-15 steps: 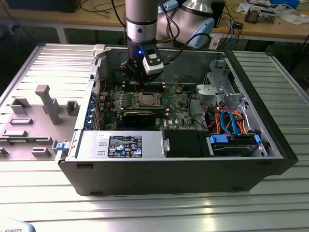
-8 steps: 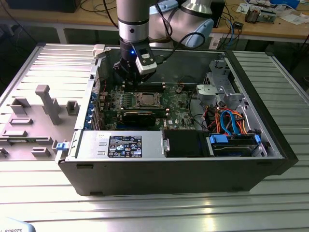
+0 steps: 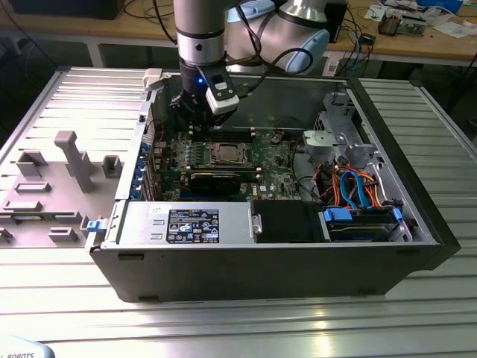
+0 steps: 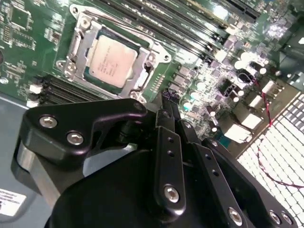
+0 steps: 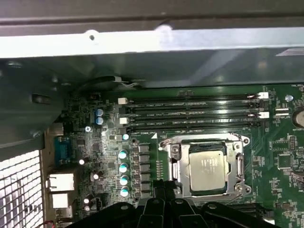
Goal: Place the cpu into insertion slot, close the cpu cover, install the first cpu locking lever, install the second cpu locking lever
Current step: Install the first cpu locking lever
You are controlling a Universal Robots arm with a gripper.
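Inside the open computer case (image 3: 417,224) on the ribbed metal counter (image 3: 238,321), the cpu (image 5: 208,170) lies flat in the slot (image 5: 176,164) on the green board (image 5: 280,161). The cover (image 5: 236,159) is down around it, its silver frame ringing the chip's shiny top in both wrist views. Whether the levers are latched cannot be told.

In the exterior view the gripper (image 3: 195,119) hangs over the board's far edge, at about 10 o'clock from the socket and apart from it. In the second wrist view the black fingers (image 4: 169,156) lie pressed close together with nothing between them, their tips near the socket's corner but not touching it.

Long black memory slots (image 5: 190,111) run just beside the socket on its far side. In the exterior view a black card (image 3: 216,179) sits just at 6 o'clock of the socket, a metal drive cage (image 3: 339,138) at 3 o'clock, and orange and blue cables (image 3: 358,190) at 4 o'clock. Nothing lies over the chip.
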